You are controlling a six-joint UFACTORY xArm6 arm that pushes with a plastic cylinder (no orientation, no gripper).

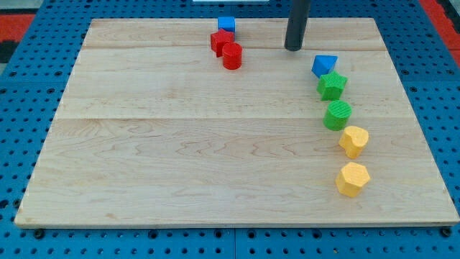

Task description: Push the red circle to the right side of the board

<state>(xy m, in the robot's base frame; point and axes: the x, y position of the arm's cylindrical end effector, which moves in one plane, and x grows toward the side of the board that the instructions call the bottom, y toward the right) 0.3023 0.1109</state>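
pale wood board [180, 144]: my tip [293, 48] right of red circle [232, 55].

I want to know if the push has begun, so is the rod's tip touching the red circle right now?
No, my tip stands apart from the red circle, off to the view's right of it with bare board between them.

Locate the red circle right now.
The red circle sits near the view's top, left of centre, touching the other red block just below the blue cube. My tip is off to its right.
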